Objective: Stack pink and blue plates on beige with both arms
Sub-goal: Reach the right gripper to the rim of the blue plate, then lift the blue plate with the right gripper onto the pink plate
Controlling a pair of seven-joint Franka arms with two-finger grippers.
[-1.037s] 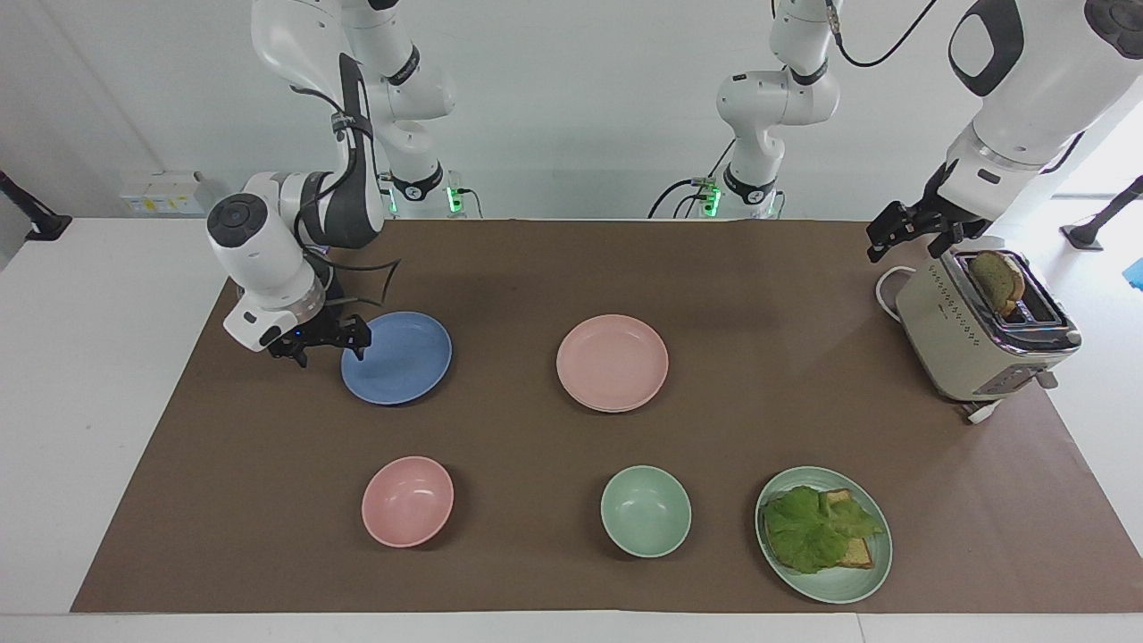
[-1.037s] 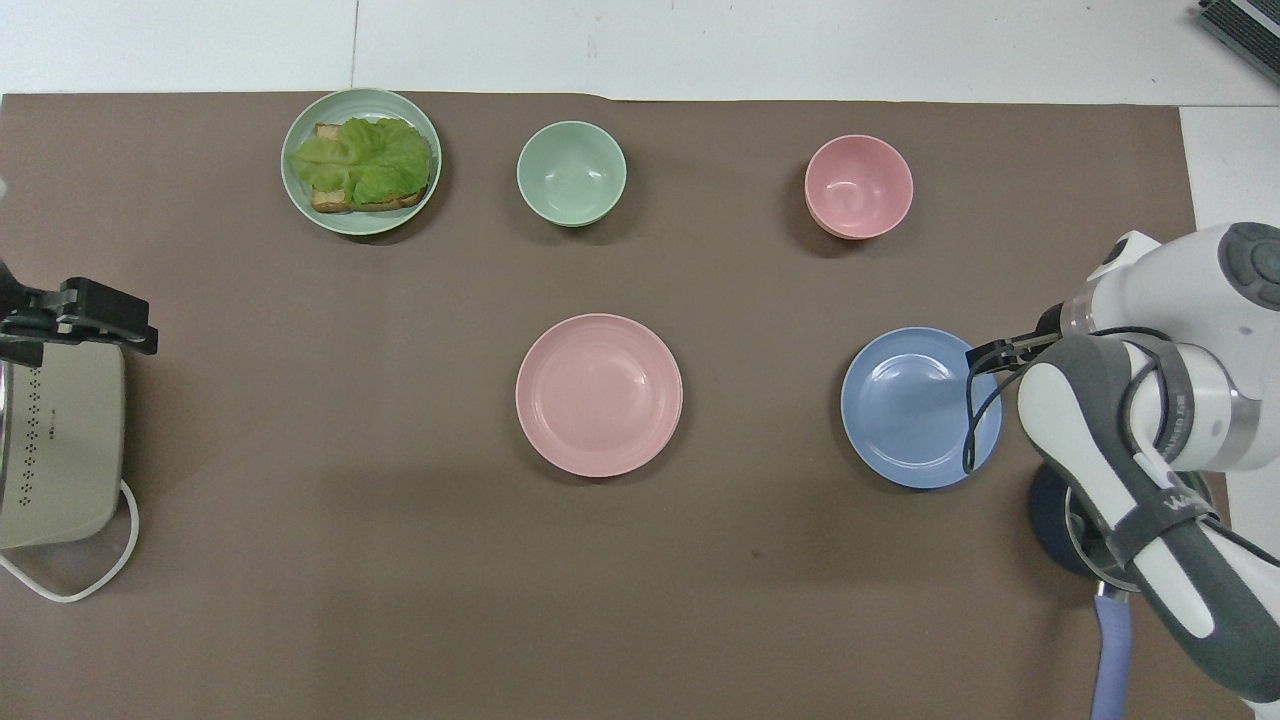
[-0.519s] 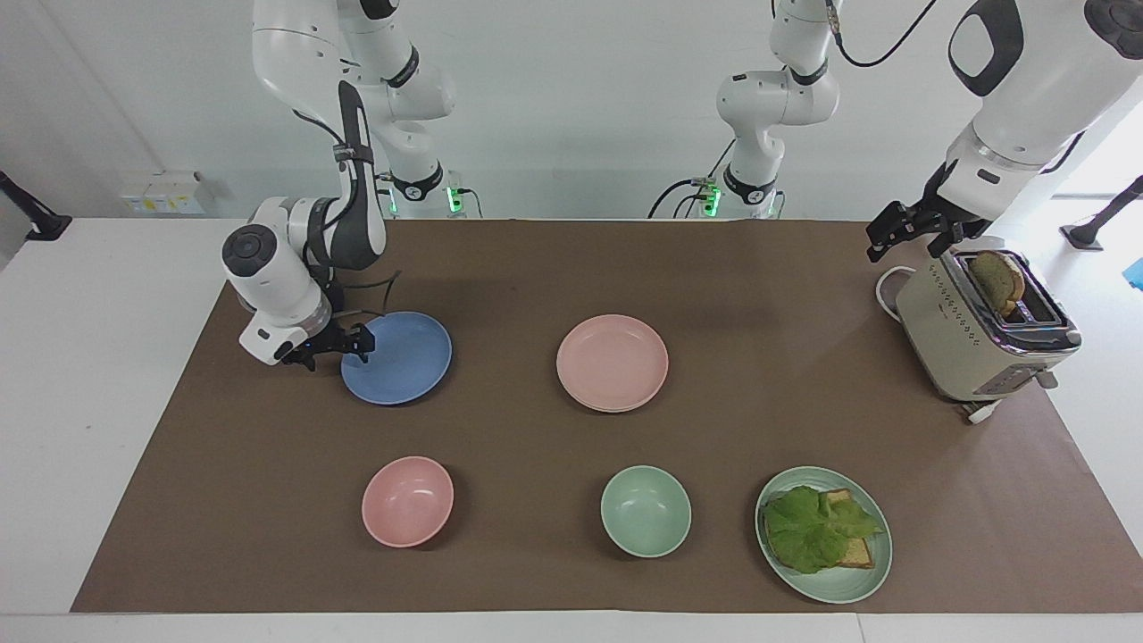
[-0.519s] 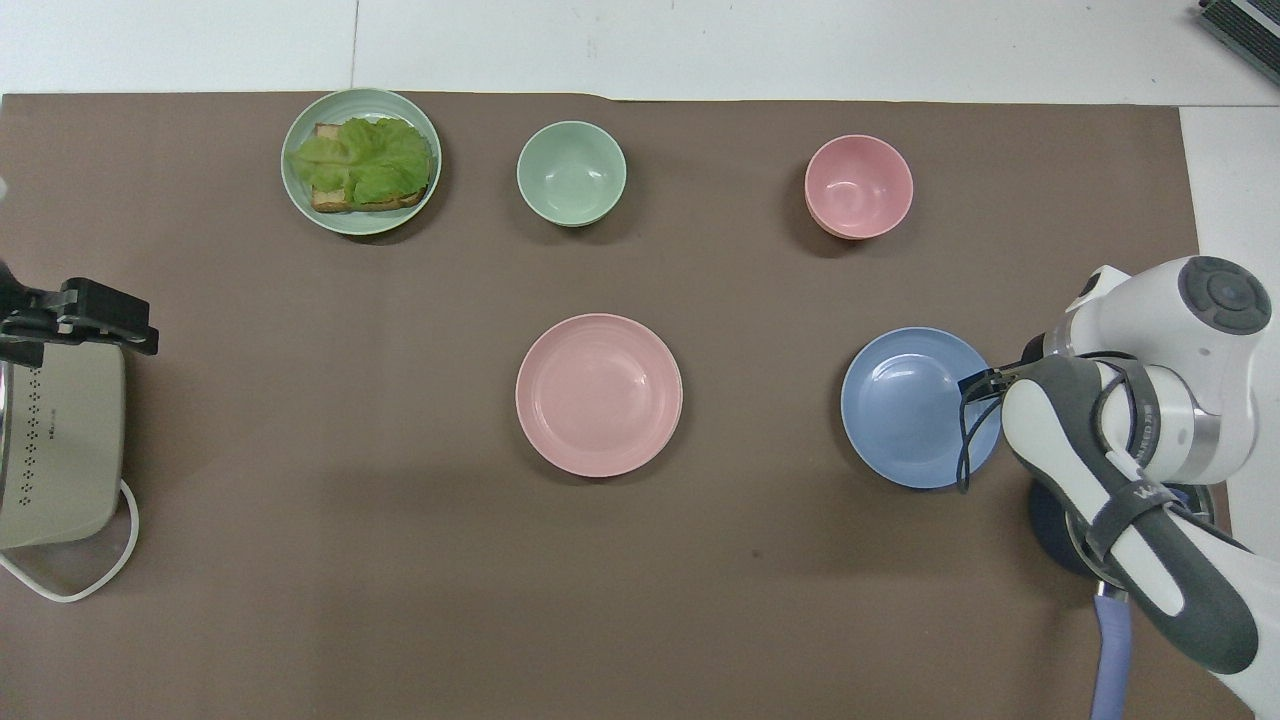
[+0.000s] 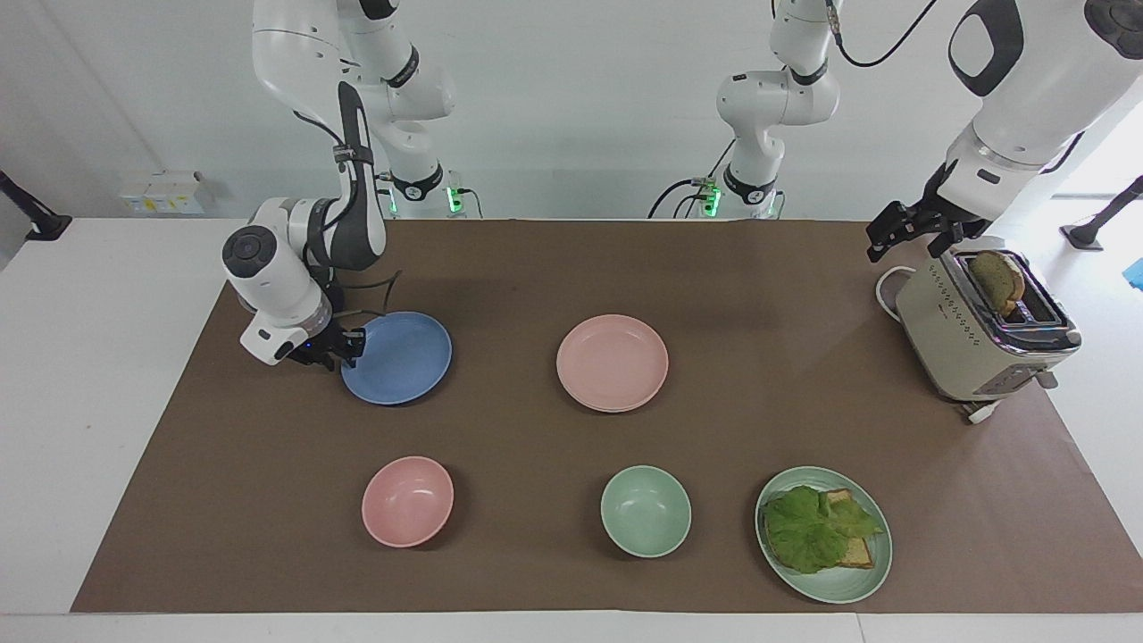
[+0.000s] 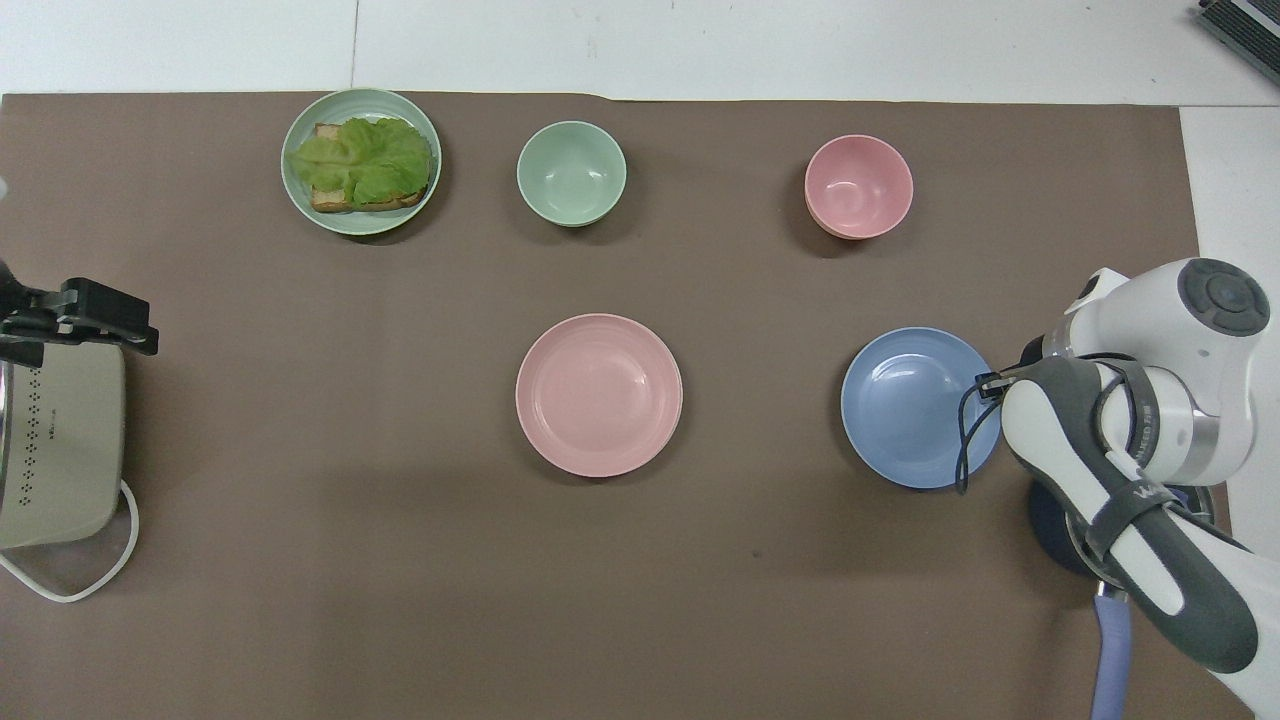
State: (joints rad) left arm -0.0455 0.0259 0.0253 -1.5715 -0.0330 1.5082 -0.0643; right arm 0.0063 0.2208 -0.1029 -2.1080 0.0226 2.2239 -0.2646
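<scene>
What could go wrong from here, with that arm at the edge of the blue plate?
1. The right gripper pinches the round matte blue plate only at its rim, so the plate may tilt or slip when lifted.
2. Set down off-centre on the round pale pink plate, it could slide off or shove that plate.
The left gripper waits open over the beige toaster, well clear.

right tool (image 5: 337,349) low, left tool (image 5: 909,234) raised
</scene>
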